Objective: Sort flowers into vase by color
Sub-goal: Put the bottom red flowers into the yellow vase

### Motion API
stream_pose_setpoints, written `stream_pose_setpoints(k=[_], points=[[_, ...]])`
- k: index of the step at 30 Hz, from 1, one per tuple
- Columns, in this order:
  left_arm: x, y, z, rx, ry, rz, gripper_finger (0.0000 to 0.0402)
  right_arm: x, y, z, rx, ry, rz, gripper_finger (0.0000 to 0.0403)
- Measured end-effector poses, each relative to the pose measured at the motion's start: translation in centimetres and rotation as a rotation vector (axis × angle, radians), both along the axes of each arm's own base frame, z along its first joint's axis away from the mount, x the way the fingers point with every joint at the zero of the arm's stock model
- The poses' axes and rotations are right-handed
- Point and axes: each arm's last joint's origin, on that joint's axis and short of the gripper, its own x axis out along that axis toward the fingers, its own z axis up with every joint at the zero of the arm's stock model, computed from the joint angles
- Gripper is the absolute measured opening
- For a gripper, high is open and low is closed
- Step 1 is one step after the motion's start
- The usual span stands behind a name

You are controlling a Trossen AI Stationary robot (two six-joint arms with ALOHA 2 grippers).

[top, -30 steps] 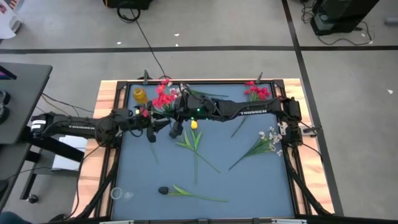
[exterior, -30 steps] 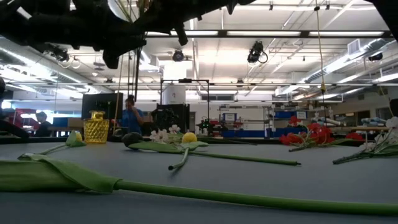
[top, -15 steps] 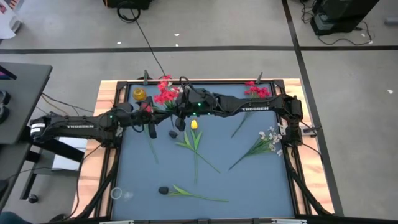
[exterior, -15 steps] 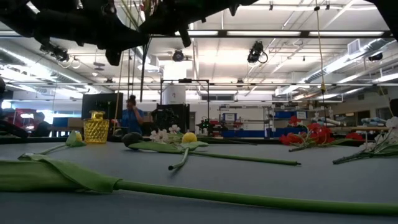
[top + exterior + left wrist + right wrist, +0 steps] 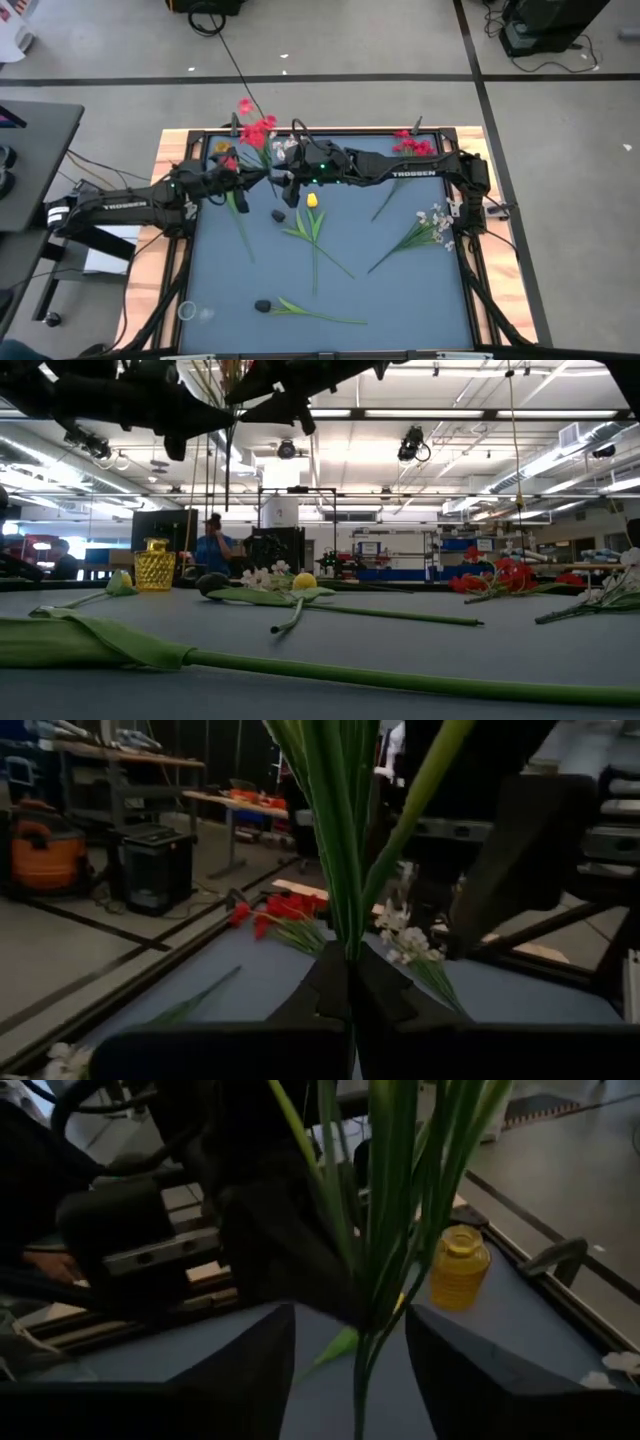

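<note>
left tool (image 5: 350, 982) clamped on the red flowers' (image 5: 255, 132) green stems, bunch raised just beside the yellow vase (image 5: 222, 151) | right tool (image 5: 350, 1335) spread around those stems (contact probably none, view poor) | yellow tulip (image 5: 311, 201) on counter (image 5: 400, 290), near vase

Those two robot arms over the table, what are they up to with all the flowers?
The left gripper is shut on a bunch of red flowers, lifted off the table near the yellow vase. The right gripper is open around the same stems. More flowers lie unsorted: a yellow tulip, white sprays and a red cluster.
</note>
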Motion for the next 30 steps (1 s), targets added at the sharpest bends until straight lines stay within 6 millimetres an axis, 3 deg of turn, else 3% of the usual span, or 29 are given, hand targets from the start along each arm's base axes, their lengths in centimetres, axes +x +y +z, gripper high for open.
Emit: stream_pose_setpoints(k=[11, 24, 27, 30], points=[[-2.3, 0.8, 0.4, 0.014, 0.009, 0.138, 0.0001, -3.1, 0.1, 2.3, -0.021, 0.112, -0.058, 0.0212], [-3.9, 2.4, -0.1, 0.017, 0.091, 0.375, 0.0, -7.8, 1.3, -0.9, 0.099, 0.161, -0.104, 0.021], [-4.4, 3.2, -0.2, 0.013, 0.099, 0.446, 0.0, -8.7, 1.6, -0.9, 0.184, 0.145, -0.137, 0.021], [-4.8, 3.8, -0.2, 0.012, 0.096, 0.493, 0.0, -9.0, 1.5, 0.3, 0.185, 0.102, -0.132, 0.0208]])
